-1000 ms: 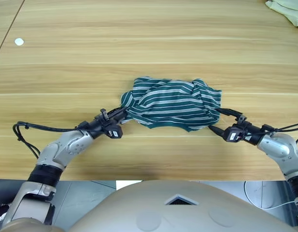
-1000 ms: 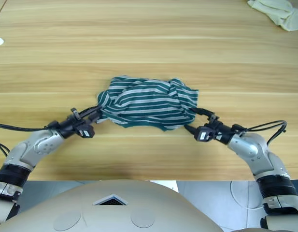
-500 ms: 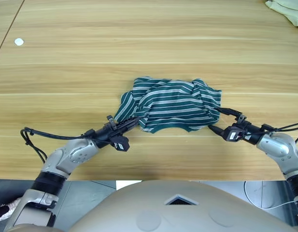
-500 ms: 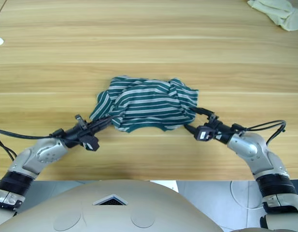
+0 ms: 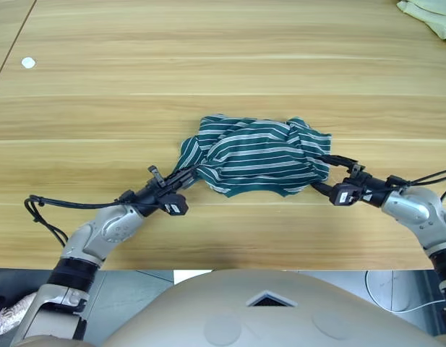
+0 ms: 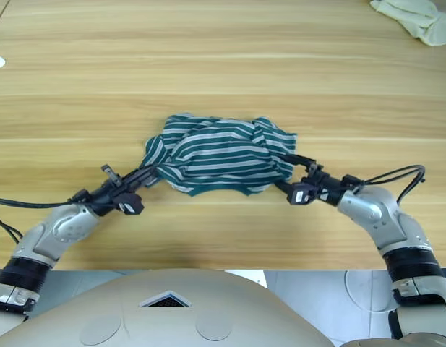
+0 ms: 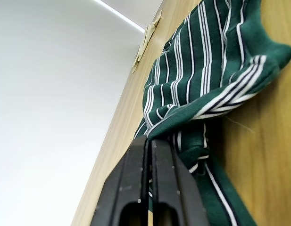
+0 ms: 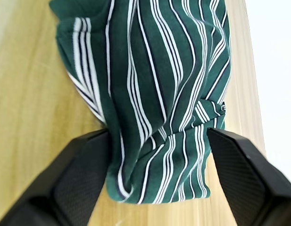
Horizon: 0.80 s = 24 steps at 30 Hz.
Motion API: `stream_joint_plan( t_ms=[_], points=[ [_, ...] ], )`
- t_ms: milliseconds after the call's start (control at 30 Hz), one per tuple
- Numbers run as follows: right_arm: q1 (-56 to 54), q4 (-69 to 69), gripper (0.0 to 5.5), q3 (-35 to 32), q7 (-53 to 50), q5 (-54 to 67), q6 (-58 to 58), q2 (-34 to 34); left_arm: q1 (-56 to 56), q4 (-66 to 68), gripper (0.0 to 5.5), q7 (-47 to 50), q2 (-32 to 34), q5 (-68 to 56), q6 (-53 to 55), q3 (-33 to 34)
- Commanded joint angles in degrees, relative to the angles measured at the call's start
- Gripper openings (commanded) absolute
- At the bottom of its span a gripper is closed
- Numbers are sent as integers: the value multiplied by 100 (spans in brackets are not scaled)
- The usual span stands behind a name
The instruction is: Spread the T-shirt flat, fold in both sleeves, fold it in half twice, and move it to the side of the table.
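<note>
T-shirt (image 5: 259, 155) crumpled, wrist views: left gripper (image 7: 147, 140) pinching edge, right gripper (image 8: 158, 134) splayed astride it

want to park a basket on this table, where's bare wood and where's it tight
Widest bare wood: the far strip between the white dot and the pale cloth, beyond the T-shirt. Crowded: the near edge, where the left end effector and right end effector flank the T-shirt.

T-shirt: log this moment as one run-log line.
striped T-shirt: crumpled on table | left gripper: shut on its left edge | right gripper: open, straddling its right edge | stage: not yet spread
</note>
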Motion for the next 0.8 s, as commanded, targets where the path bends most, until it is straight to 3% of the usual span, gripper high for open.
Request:
stream_joint_plan(
  t_ms=[33,400,800],
  points=[
    [77,318,360,8,-29,-377,206,-220,12,-56,3,41,23,68,47,70],
    [598,67,360,-71,53,7,137,-504,62,-238,3,37,154,-47,121,437],
    [163,356,360,676,69,-447,79,-26,53,-465,3,7,67,-94,60,645]
  ],
)
